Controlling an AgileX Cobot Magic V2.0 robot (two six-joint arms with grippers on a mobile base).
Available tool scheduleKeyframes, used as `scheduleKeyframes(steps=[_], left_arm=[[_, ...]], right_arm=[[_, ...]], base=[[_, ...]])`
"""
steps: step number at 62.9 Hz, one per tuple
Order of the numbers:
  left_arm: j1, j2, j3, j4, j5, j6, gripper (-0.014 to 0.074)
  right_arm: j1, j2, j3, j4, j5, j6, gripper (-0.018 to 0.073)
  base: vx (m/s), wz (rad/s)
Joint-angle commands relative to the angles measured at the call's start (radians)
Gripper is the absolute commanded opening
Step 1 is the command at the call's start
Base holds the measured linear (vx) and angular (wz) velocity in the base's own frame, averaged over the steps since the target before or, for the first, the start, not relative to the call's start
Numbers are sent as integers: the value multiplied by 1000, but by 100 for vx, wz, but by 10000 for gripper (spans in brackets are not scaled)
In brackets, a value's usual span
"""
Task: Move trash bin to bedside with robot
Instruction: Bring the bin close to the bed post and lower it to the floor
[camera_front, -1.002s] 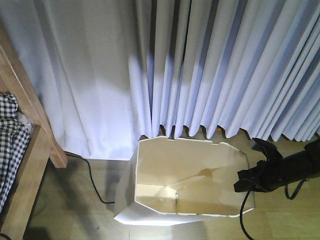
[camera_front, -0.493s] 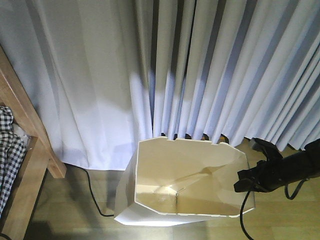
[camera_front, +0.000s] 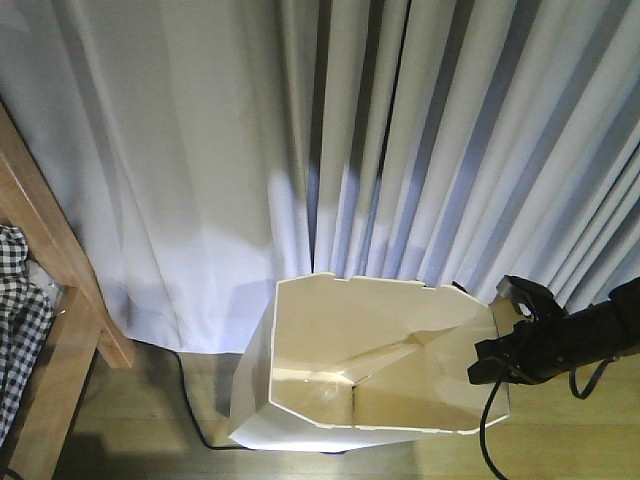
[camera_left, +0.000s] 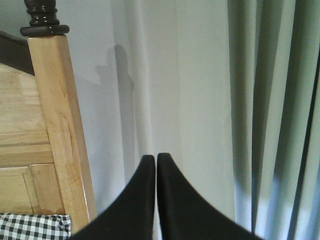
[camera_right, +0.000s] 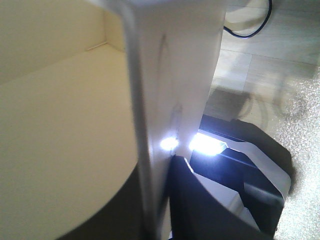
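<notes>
The white trash bin (camera_front: 300, 400), cream inside, stands low in the front view against the curtain. My right gripper (camera_front: 490, 365) is shut on the bin's right wall at the rim; in the right wrist view the thin white wall (camera_right: 160, 100) runs between the jaws, one finger inside, one finger (camera_right: 200, 205) outside. The light-brown bed frame (camera_front: 55, 300) with checked bedding (camera_front: 20, 330) is at the far left, apart from the bin. My left gripper (camera_left: 156, 159) is shut and empty, facing the curtain beside the bedpost (camera_left: 55, 115).
Grey-white curtains (camera_front: 400, 130) hang right behind the bin. A black cable (camera_front: 190, 400) lies on the wooden floor between bed and bin. A black base part (camera_right: 250, 165) sits just outside the bin wall.
The view has advanced toward the curtain: the curtain hem has dropped behind the bin and the bed frame has slid down. The right gripper keeps its hold on the bin.
</notes>
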Motion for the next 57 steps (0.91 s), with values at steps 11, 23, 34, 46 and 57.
scheduleKeyframes(steps=[11,23,34,46,57], left_arm=[[-6,-8,12,-9,-74,-14,-6],[-6,-8,12,-9,-74,-14,-6],[-6,-8,12,-9,-74,-14,-6],[-6,-8,12,-9,-74,-14,-6],[-6,-8,12,-9,-74,-14,-6]], right_arm=[[-2,-66,-9,45,261,-19,-5],[-2,-66,-9,45,261,-19,-5],[-2,-66,-9,45,256,-19,-5],[-2,-66,-15,103,252,40,-5],[1,-66,-57,-6,127,117,-5]], base=[[4,2],[1,0],[0,0],[0,0],[0,0]])
